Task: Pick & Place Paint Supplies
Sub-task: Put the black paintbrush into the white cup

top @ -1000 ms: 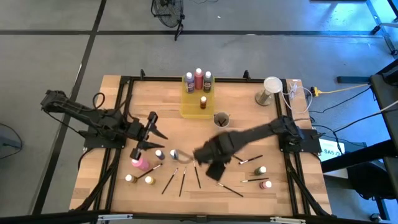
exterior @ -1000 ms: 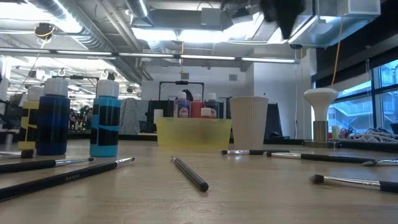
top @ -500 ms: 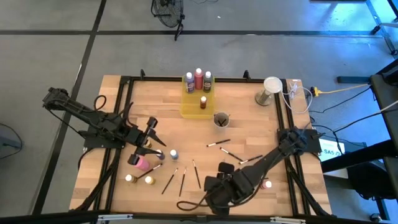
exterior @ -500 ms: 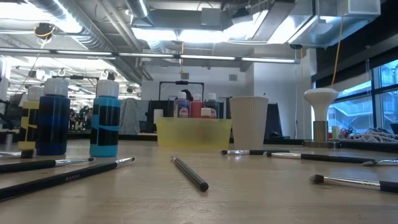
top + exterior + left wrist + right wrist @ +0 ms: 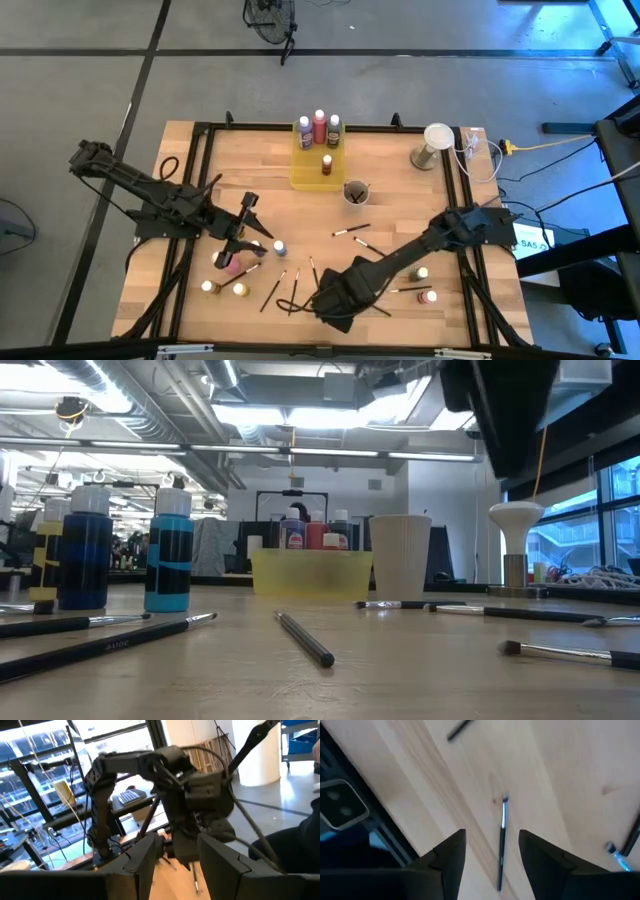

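Toward the table's (image 5: 400, 170) far edge, a tray (image 5: 313, 172) with three bottles (image 5: 319, 126) along its back and a fourth (image 5: 326, 165) nearer its front; just right of it a cup (image 5: 355, 192). Far right corner: a lamp (image 5: 430, 145). Across the near half, scattered brushes (image 5: 351, 230), with two bottles (image 5: 424, 285) to the right and more bottles (image 5: 229, 262) to the left. Left gripper (image 5: 244, 222) beside that left cluster; right gripper (image 5: 325, 305) over the near-centre brushes, a brush (image 5: 501, 842) lying between its spread fingers, untouched
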